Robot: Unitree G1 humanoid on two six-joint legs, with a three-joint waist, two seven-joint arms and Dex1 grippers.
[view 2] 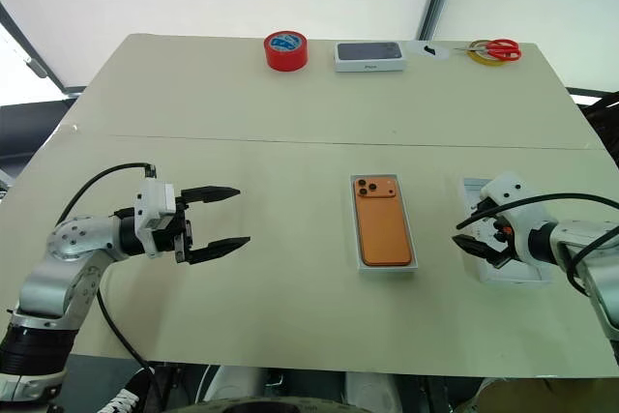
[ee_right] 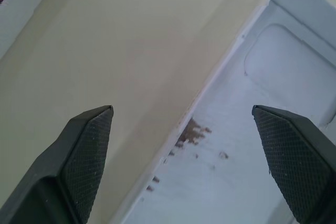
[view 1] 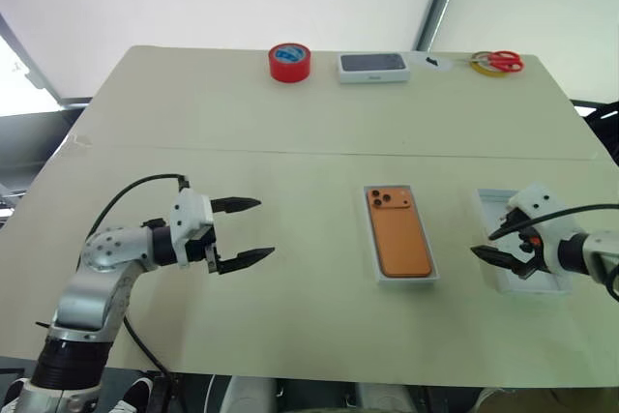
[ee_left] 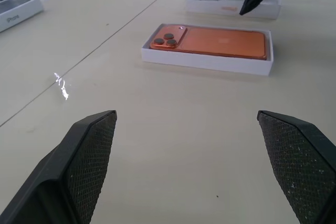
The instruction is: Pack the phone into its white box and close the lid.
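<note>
The left gripper (view 1: 253, 231) had its two fingers spread wide and held nothing, above the bare table (view 1: 290, 103). The right gripper (view 2: 476, 243) was spread wide too, just over the lid (view 2: 527, 273), which lay open side up. Between the grippers, the phone (view 1: 398, 229) lay camera side up inside the white box (view 1: 406, 279).

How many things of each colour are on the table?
Orange: 1, the phone
Red: 2, the tape roll and scissors
Yellow: 1, the tape ring
White: 3, the white box, the lid, the far box
Total: 7
</note>
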